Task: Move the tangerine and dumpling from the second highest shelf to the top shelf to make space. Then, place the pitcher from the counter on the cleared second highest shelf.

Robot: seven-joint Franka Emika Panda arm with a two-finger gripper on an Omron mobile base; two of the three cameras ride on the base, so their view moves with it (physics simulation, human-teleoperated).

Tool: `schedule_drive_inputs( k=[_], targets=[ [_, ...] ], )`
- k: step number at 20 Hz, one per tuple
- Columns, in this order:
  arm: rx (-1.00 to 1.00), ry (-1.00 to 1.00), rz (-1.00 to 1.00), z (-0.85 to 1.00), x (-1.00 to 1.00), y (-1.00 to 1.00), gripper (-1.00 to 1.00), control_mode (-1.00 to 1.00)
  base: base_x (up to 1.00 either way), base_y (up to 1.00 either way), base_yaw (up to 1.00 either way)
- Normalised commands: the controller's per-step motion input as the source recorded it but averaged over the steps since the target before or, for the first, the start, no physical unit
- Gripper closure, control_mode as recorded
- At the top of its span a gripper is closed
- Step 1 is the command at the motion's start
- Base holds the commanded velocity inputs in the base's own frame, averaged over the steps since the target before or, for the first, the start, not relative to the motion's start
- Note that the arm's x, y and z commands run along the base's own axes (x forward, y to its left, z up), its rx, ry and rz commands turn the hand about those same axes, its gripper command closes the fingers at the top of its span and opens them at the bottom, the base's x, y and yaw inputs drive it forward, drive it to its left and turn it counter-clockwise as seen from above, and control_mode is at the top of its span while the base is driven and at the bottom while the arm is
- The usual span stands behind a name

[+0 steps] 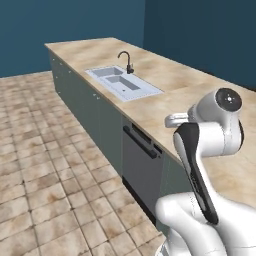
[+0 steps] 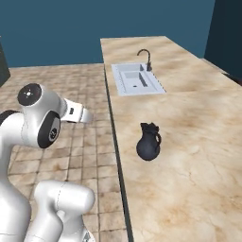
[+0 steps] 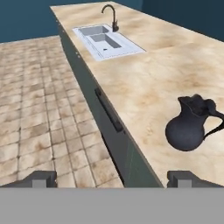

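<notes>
Pitcher (image 3: 191,126) stands upright ahead of open end effector (image 3: 113,178).

You've got the round-bellied black pitcher (image 2: 149,142) (image 3: 190,124) standing upright on the long beige mottled stone-look counter (image 2: 198,113) (image 3: 153,74) (image 1: 170,80), near its front edge and well apart from the inset grey sink. Its narrow neck flares to a wavy rim; its curved handle points away from that front edge.

Even bright rendered light, faint shadows, sharp, no glare
</notes>
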Motion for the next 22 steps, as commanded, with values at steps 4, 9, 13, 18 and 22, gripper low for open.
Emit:
schedule_drive_inputs(
  k=[4,9,13,18,22],
  targets=[
    [0.0,-0.02,0.13,0.12,0.0,-0.63,-1.0,-1.0,0.0,0.0,0.0],
    [0.0,0.0,0.1,0.01,0.0,-0.74,-1.0,-1.0,0.0,0.0,0.0],
    [0.0,0.0,0.1,-0.02,0.0,-0.74,-1.0,-1.0,0.0,0.0,0.0],
    [-0.05,0.03,0.15,-0.02,0.0,-0.57,-1.0,-1.0,0.0,0.0,0.0],
    [-0.13,0.03,0.17,-0.03,0.0,-0.56,-1.0,-1.0,0.0,0.0,0.0]
  ],
)
